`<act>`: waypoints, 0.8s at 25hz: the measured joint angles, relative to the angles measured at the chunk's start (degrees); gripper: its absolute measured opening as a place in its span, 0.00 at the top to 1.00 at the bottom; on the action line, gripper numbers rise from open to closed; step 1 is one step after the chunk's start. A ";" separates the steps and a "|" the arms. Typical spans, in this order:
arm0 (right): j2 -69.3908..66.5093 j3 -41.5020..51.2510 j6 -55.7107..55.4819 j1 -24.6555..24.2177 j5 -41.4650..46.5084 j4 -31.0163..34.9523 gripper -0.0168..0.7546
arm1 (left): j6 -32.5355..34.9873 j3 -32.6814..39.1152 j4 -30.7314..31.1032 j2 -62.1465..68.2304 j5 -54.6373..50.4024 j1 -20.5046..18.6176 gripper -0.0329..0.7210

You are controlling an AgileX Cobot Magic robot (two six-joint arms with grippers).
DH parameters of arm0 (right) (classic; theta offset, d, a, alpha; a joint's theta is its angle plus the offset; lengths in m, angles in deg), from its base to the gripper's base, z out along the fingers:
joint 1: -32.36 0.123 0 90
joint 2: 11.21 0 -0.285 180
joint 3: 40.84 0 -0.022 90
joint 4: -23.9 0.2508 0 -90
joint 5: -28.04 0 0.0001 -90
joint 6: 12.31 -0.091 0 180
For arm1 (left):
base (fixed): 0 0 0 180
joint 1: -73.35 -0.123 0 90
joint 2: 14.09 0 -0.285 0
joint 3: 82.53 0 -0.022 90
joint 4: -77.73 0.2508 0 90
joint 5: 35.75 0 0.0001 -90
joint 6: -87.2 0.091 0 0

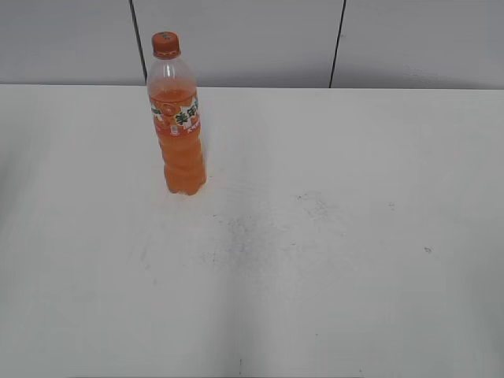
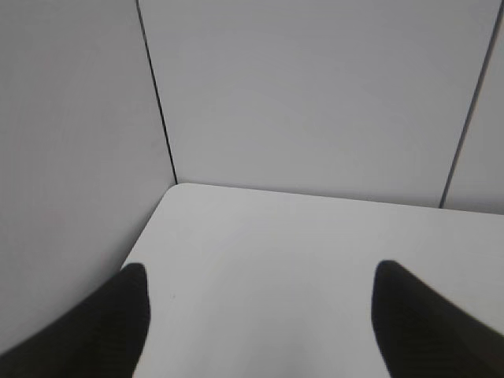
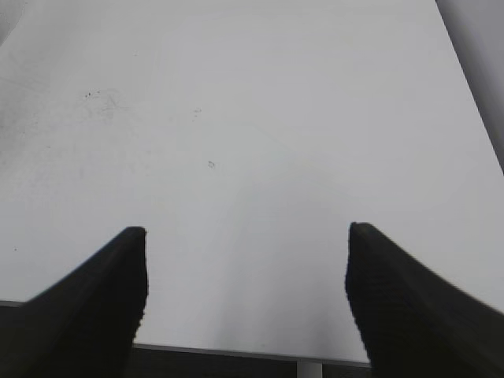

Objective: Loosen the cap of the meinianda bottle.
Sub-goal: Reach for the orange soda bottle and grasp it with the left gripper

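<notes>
On the left of the exterior view the meinianda bottle stands upright on the white counter, toward the back edge near the grey wall, with the cap seated on its neck. Neither arm shows in that view, so both are well apart from the bottle.

The left gripper has its fingers spread wide with nothing between them — its camera sees only a bare counter corner and wall panels. The right gripper is likewise wide open and empty, hanging over the near counter edge.

The bottle is tall, narrow at the base and nearly full, so I judge tipping the main risk: a sideways nudge high on the body during approach could topple it. If one arm twists the cap while the other holds the ribbed body too lightly, the whole bottle would likely spin instead of the cap loosening. Squeezing the soft plastic too hard may push drink out once the seal breaks — and the small cap leaves little margin for a misaligned grip.
</notes>
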 joint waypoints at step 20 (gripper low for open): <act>0.00 0.00 0.00 0.00 0.00 0.00 0.22 | -32.54 -30.12 69.43 48.61 56.35 -2.28 0.28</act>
